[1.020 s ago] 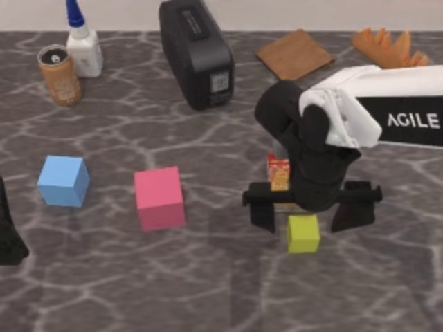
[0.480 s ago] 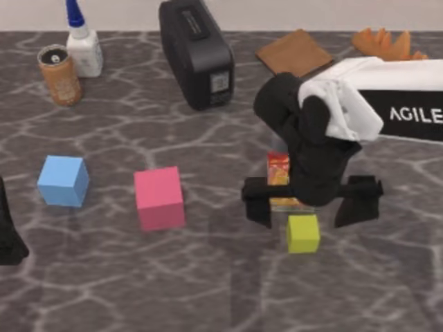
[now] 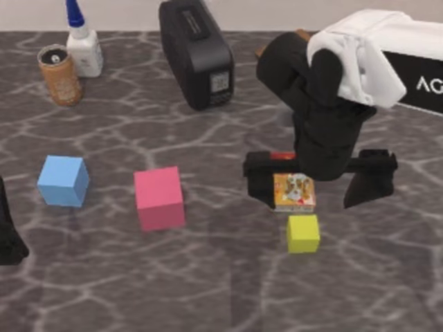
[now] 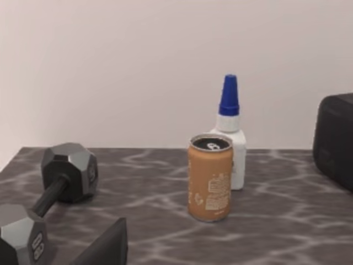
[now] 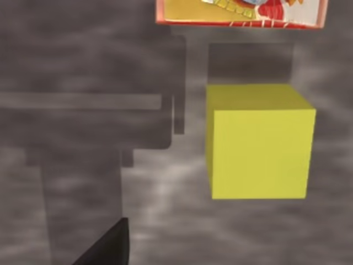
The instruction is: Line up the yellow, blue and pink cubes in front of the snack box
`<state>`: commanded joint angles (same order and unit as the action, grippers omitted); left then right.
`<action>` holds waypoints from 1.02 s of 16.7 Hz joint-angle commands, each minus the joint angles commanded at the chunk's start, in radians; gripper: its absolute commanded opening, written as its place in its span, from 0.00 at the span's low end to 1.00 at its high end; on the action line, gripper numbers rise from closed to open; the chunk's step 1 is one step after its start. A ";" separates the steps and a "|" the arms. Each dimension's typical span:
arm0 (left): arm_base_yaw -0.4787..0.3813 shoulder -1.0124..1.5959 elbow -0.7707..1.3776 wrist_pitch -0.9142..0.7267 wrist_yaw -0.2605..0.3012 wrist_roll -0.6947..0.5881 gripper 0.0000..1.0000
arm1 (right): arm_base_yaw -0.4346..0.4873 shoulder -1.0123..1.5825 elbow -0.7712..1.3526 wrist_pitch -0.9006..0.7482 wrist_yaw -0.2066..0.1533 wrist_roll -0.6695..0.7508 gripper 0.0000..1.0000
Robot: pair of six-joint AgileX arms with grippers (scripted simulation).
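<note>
Surface: dark marbled table point(image 3: 208, 290), pale wall behind.
Snack box point(image 3: 294, 192): right of centre, printed face up, as reference for the row.
Yellow cube point(image 3: 303, 233): placed just in front of the box, apart from it.
Right gripper point(image 3: 320, 181): fingers wide apart, empty, above the box; yellow cube just in front of it.
Pink cube point(image 3: 159, 198), blue cube point(image 3: 63, 180): well to the left, not yet in line.
Left gripper point(image 3: 8, 235): parked at left edge, fingers' state hidden.

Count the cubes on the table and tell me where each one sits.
3. The blue cube is at the table's left, the pink cube right of it, and the yellow cube just in front of the snack box. None looks hidden.
</note>
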<state>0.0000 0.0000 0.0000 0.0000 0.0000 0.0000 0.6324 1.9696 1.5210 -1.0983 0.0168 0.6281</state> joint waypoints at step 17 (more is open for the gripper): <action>-0.046 0.965 0.763 -0.545 -0.004 -0.003 1.00 | -0.099 -0.973 -0.787 0.504 -0.028 -0.303 1.00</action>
<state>-0.0457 0.9652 0.7628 -0.5454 -0.0037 -0.0029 0.5338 0.9962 0.7338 -0.5940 -0.0110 0.3254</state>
